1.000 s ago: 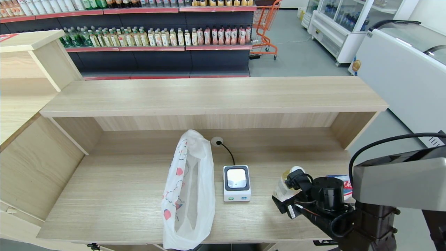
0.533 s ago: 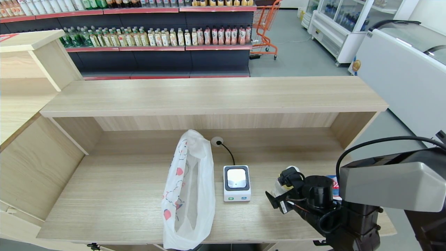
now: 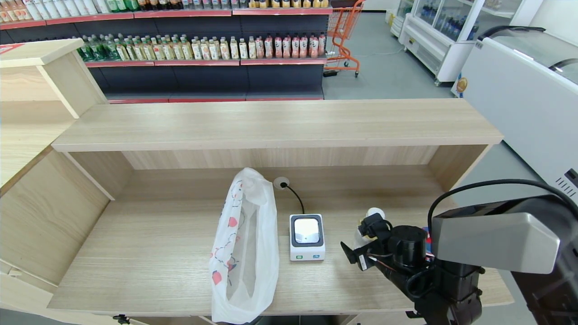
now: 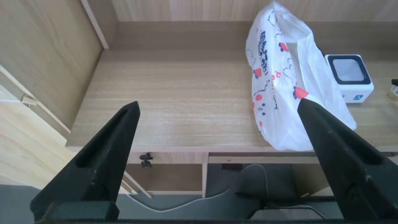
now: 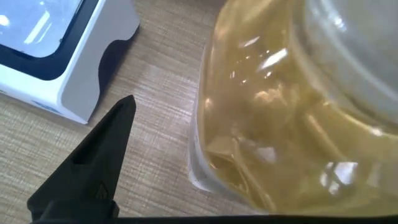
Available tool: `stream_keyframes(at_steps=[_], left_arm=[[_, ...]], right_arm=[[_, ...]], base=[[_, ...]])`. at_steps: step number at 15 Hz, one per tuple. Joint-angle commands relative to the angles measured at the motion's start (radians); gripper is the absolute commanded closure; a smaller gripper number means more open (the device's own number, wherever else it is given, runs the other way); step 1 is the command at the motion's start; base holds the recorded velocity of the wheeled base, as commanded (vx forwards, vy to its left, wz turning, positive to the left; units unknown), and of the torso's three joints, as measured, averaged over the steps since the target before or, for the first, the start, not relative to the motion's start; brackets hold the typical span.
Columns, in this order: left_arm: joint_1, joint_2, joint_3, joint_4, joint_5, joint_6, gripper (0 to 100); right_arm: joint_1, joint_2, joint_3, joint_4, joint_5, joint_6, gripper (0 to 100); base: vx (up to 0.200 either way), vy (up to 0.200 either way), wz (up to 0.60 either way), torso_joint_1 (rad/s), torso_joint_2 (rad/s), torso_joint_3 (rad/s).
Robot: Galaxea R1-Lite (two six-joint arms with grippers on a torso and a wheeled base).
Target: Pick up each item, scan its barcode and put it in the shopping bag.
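Note:
A clear bottle (image 3: pixel 375 212) with a white cap and yellowish liquid is between the open fingers of my right gripper (image 3: pixel 365 241), which is starting to close on it just right of the scanner (image 3: pixel 307 237). In the right wrist view the bottle (image 5: pixel 292 106) looms close, one dark finger (image 5: pixel 93 174) lies beside it, and the scanner (image 5: pixel 56 50) sits just beyond. The white shopping bag (image 3: pixel 244 248) with red prints lies left of the scanner. My left gripper (image 4: pixel 217 162) hangs open above the counter's front edge, with the bag (image 4: pixel 286 74) and scanner (image 4: pixel 350 73) ahead of it.
A black cable (image 3: pixel 295 196) runs from the scanner to a hole at the back of the wooden counter (image 3: pixel 149 234). A raised shelf (image 3: pixel 271 122) overhangs the rear. A sliver of a blue and red packet (image 3: pixel 427 234) peeks out behind my right arm.
My right arm has moved leftward and a little toward the back, closer to the scanner. The bag and scanner have stayed put.

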Motion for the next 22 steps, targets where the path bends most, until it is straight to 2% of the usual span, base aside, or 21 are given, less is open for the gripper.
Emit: stream_keyframes(at_steps=[1,12,15,18,19,20,21,22], left_arm=[[0.0,0.0,0.0,0.0,0.0,0.0,0],[0.0,0.0,0.0,0.0,0.0,0.0,0],[0.0,0.0,0.0,0.0,0.0,0.0,0],[0.0,0.0,0.0,0.0,0.0,0.0,0],[0.0,0.002,0.0,0.0,0.0,0.0,0],[0.0,0.0,0.0,0.0,0.0,0.0,0],[0.0,0.0,0.0,0.0,0.0,0.0,0],[0.0,0.0,0.0,0.0,0.0,0.0,0]], right_arm=[[0.0,0.025,-0.03,-0.002,-0.001,0.002,100],[0.011,0.059,-0.071,0.0,-0.003,0.004,100],[-0.016,-0.12,-0.093,0.067,0.039,0.14,100],[-0.044,-0.406,-0.084,0.347,0.281,0.347,100],[-0.066,-0.531,-0.081,0.463,0.427,0.407,100],[-0.084,-0.608,-0.074,0.529,0.544,0.419,100],[-0.092,-0.656,-0.062,0.572,0.611,0.419,100],[-0.092,-0.781,-0.025,0.684,0.743,0.43,100]], base=[[0.0,0.0,0.0,0.0,0.0,0.0],[0.0,0.0,0.0,0.0,0.0,0.0],[0.0,0.0,0.0,0.0,0.0,0.0],[0.0,0.0,0.0,0.0,0.0,0.0],[0.0,0.0,0.0,0.0,0.0,0.0],[0.0,0.0,0.0,0.0,0.0,0.0],[0.0,0.0,0.0,0.0,0.0,0.0],[0.0,0.0,0.0,0.0,0.0,0.0]])
